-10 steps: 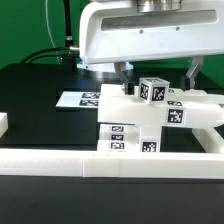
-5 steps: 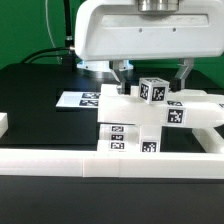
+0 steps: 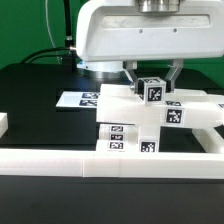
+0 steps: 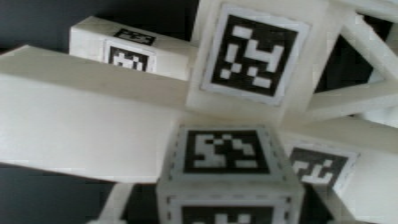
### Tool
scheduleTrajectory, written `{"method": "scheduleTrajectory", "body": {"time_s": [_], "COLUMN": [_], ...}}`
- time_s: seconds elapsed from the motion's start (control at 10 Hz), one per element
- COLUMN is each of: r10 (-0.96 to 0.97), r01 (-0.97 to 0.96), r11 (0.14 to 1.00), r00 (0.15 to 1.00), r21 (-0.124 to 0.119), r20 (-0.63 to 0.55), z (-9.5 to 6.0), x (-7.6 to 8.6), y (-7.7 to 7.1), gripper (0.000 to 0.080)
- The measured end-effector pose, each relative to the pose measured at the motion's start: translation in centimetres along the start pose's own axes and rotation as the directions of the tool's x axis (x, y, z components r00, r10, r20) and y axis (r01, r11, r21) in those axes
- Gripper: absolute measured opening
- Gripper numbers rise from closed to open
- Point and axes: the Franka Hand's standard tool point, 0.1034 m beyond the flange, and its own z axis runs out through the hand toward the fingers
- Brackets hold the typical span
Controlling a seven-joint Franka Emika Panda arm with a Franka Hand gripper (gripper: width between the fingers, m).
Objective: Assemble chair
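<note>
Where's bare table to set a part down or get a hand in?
Free: the black tabletop on the exterior view's left, bordered by the flat white marker board, the long white border rail and the stacked white tagged chair parts. Crowded: the exterior view's right, where the two-finger gripper straddles a small tagged white cube atop the stack.

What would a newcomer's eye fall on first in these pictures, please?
The large white gripper fills the exterior view's top centre, its jaws gripping a small tagged cube. Below it the white chair parts cluster behind the long border rail, and bold black-and-white tags fill the wrist view.
</note>
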Motion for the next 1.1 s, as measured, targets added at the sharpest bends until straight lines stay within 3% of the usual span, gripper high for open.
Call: {"method": "scheduleTrajectory", "body": {"time_s": [0.3, 0.6, 0.8, 1.1], "r10": [0.175, 0.457, 0.655, 0.791], "r01": [-0.175, -0.457, -0.655, -0.791], "r11": [0.985, 0.889, 0.755, 0.612], "r00": [0.985, 0.89, 0.755, 0.612], "r21": [0.0, 0.017, 0.017, 0.018], "r20": [0.0, 0.003, 0.005, 0.01], "z": [0.01, 0.01, 0.04, 0.03], "x": [0.0, 0.01, 0.08, 0.09], "y": [0.03, 0.18, -0.08, -0.09], "gripper": [0.0284, 0.0284, 0.0284, 0.0284]}}
